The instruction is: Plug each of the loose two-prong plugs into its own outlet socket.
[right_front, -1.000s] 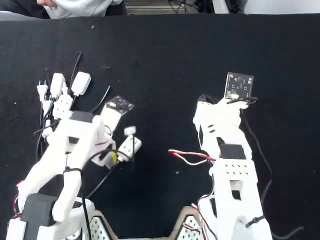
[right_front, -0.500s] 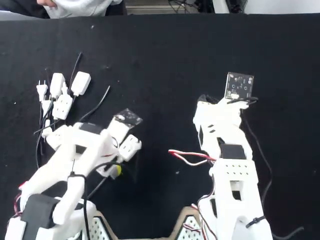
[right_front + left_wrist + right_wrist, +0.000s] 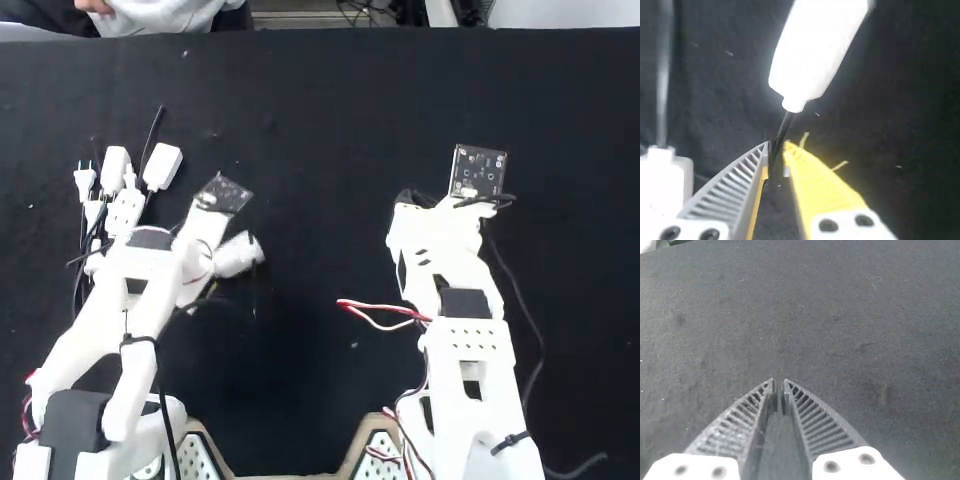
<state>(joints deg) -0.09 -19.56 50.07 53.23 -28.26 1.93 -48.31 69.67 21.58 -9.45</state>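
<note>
Surface (image 3: 330, 120): black cloth.
Right arm (image 3: 455, 300): at the right, unmoved over the last second. Right gripper (image 3: 778, 390) is drawn nearly closed on nothing.
Left arm (image 3: 130, 290): has swung back toward the far-left cluster.
Cluster of sockets and plugs (image 3: 125, 185): white, far left, undisturbed.
White outlet socket: shifted from nearer the centre, now near the cluster.
Left gripper (image 3: 776, 150): pinches the outlet socket's black cord (image 3: 782, 127) just below its body.
Judgement: pickup done, insertion pending.
</note>
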